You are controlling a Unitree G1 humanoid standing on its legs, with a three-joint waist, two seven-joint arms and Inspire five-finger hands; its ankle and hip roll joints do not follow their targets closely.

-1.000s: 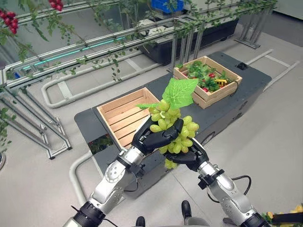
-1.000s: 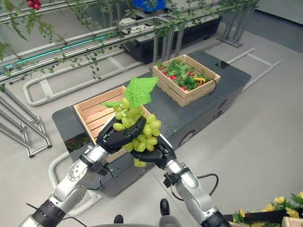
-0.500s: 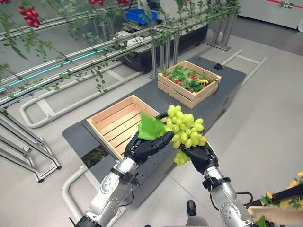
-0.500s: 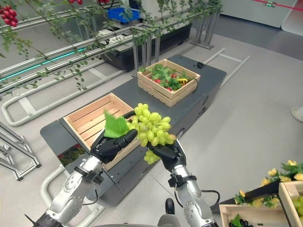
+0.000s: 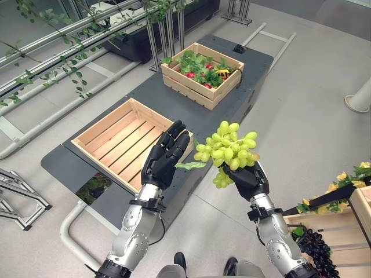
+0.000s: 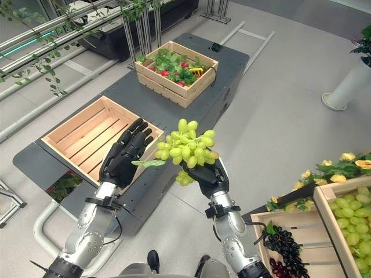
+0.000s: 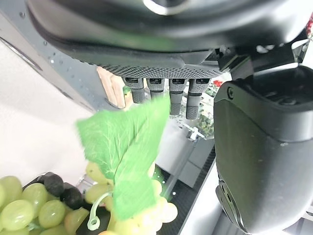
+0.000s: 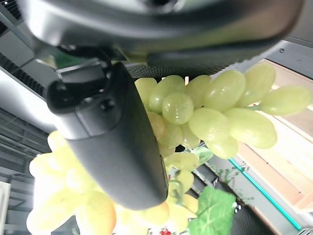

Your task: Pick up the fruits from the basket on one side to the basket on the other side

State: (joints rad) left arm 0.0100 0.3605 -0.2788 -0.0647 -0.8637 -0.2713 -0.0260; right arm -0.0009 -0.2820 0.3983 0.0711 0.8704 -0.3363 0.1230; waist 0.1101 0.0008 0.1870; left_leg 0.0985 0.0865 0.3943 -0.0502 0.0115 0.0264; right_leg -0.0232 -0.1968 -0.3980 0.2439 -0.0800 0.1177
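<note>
A bunch of green grapes point(image 5: 227, 146) is held by the right robot hand point(image 5: 248, 179), whose fingers and thumb are curled under and around the cluster; in the right wrist view the grapes are seen pressed against the palm beside the thumb. The bunch is carried in the air, over the floor just off the near edge of the dark counter point(image 5: 255, 63), and is touching neither crate.

The left robot hand point(image 5: 164, 157) is raised beside the bunch with its fingers straight and spread, holding nothing. The grape leaf point(image 5: 190, 165) hangs between the two hands, close to the left fingers, as the left wrist view also suggests.

By the look of it, the transfer is midway. The near wooden crate point(image 5: 128, 139) on the counter is seen with bare slats and no fruit in it. The far wooden crate point(image 5: 202, 70) holds leafy greens with red and yellow pieces. At the robot's right, lower crates point(image 6: 324, 231) are seen with green grapes and a dark grape bunch point(image 6: 283, 244). Which crate is meant to receive the bunch cannot be told; it has yet to be set down and released.

The crates on the right are cut off by the frame edge, so their contents are only partly seen. The right fingertips are hidden under the grapes.
</note>
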